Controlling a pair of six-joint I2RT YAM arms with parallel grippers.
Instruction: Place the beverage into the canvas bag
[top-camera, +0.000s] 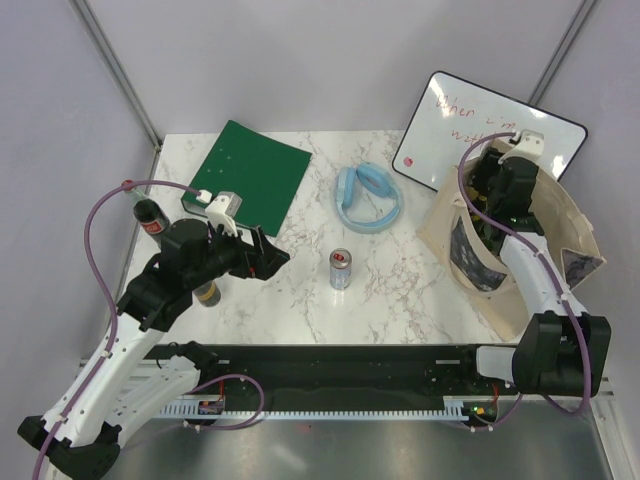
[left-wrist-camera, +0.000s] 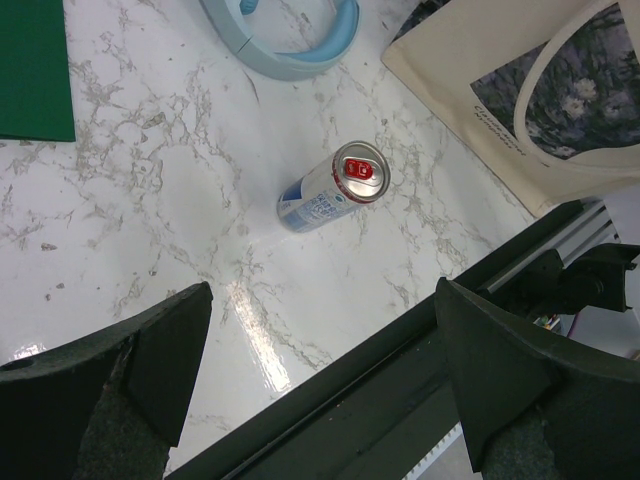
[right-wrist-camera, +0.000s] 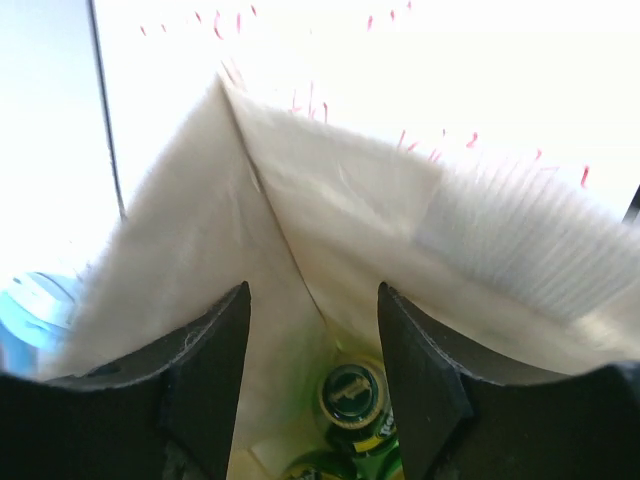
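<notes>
Marble table (top-camera: 300, 295), green folder (top-camera: 245, 175), light-blue hoop (top-camera: 370, 198), upright can (top-camera: 341, 268), canvas bag (top-camera: 441, 226)

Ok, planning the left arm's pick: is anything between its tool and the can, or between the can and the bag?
Only bare table lies between the left tool and the can, and between the can and the canvas bag. But the right tool sits inside the bag's mouth, above a green bottle.

Can (top-camera: 341, 269) stands upright in the middle of the desk (top-camera: 400, 300), silver with blue print, red tab on its top, nothing touching it. Well off to its right sits the bag (top-camera: 575, 215): tan canvas, boxy, mouth open upward, dark printed patch on the side facing the can. Deep inside, a green bottle (right-wrist-camera: 352, 395) shows between pale creased walls.
</notes>
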